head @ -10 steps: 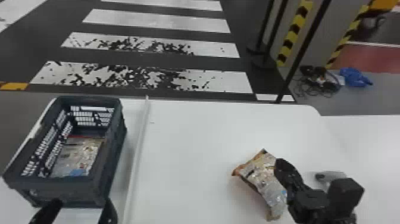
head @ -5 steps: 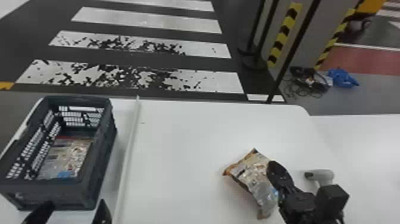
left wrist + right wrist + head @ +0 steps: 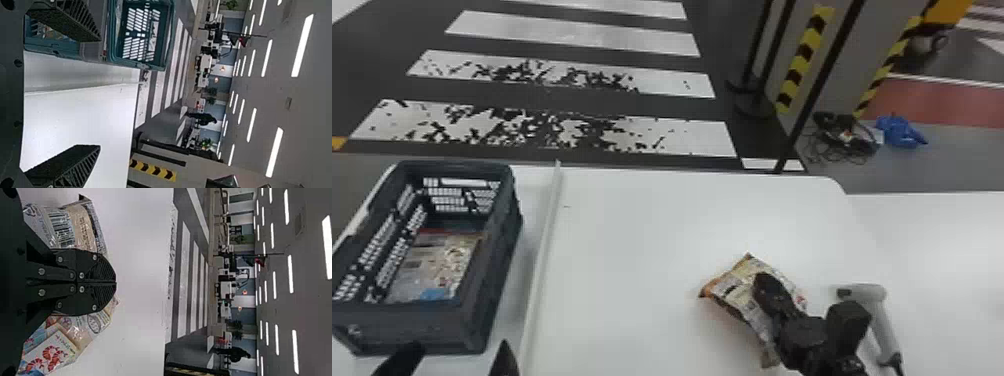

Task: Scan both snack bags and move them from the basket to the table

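In the head view a dark basket (image 3: 482,305) stands at the left with a snack bag (image 3: 439,265) lying inside. My left gripper (image 3: 452,362) is open at its near side; in the left wrist view the fingers of my left gripper (image 3: 90,94) stand wide apart near the basket (image 3: 168,43). The other snack bag (image 3: 732,290) lies on the white table, partly covered by my right gripper (image 3: 764,285). From the right wrist, my right gripper (image 3: 116,282) has its fingers together over that bag (image 3: 84,225), whose barcode and shrimp print flank them.
A light grey handheld scanner (image 3: 879,315) lies on the table (image 3: 632,240), just right of the right gripper. A thin raised strip (image 3: 542,270) runs between the basket and the table's middle. Poles (image 3: 812,95) stand beyond the far edge.
The head view has swung, shifting the whole scene left. Relative to the bag on the table, my right gripper has moved left, further over it. More of the scanner is exposed.
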Motion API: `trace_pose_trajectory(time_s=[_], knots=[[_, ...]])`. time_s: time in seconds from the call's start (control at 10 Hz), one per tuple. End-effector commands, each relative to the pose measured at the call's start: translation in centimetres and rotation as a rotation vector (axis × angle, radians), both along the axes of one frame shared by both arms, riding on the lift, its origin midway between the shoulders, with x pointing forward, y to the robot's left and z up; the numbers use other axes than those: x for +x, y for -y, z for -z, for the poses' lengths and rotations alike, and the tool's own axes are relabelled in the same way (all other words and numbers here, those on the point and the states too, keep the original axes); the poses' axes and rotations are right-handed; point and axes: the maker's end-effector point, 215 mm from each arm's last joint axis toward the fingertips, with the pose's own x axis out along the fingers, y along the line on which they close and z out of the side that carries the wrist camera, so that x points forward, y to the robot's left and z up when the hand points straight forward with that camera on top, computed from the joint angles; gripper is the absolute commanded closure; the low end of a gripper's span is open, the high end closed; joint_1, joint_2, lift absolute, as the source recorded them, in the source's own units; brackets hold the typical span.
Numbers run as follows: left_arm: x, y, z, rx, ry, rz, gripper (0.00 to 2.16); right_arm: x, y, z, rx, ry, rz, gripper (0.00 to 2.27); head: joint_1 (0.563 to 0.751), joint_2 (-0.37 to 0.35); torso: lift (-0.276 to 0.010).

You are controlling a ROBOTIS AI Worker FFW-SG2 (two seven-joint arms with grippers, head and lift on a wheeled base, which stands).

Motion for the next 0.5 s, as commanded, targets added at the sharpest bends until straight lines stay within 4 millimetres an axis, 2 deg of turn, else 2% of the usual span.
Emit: trace_pose_trajectory(time_s=[0.0, 0.2, 0.4], knots=[[0.2, 0.0, 0.2, -0.002, 0.0, 0.0, 0.01, 1.0, -0.2, 1.3, 0.008, -0.02, 0.003, 2.25, 0.695, -0.16, -0.098], [0.7, 0.4, 0.4, -0.008, 0.002, 0.009, 0.01, 3.2, 1.3, 2.8, -0.003, -0.051, 0.072, 2.25, 0.695, -0.159, -0.098], [1.1, 0.6, 0.5, -0.008, 0.003, 0.013, 0.01, 4.6, 4.1, 4.7, -0.01, -0.094, 0.188, 2.25, 0.695, -0.18, -0.098]])
